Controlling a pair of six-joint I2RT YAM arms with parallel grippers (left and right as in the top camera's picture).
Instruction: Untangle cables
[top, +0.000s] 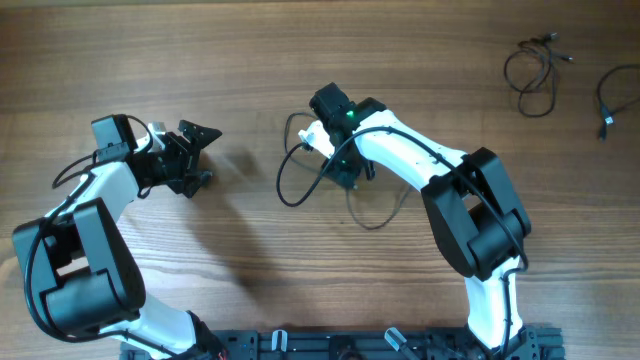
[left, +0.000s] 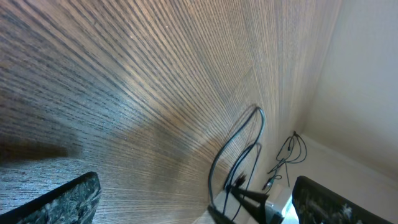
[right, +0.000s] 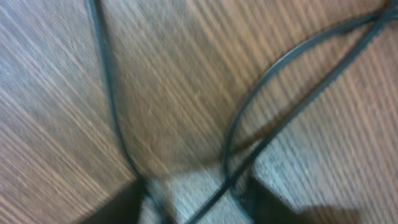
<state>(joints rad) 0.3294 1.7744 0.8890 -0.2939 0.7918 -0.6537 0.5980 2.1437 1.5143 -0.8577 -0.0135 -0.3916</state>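
Well, L fingers (left: 68, 199) spread; R fingers (right: 264, 208) blurred, cropped, cables (right: 107, 93) btwn, grip can't tell.

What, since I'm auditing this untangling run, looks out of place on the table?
Nothing looks damaged or spilled. Oddly, a coiled cable and a second cable lie at the far right of the table, well away from the loose cable loop at the right gripper.
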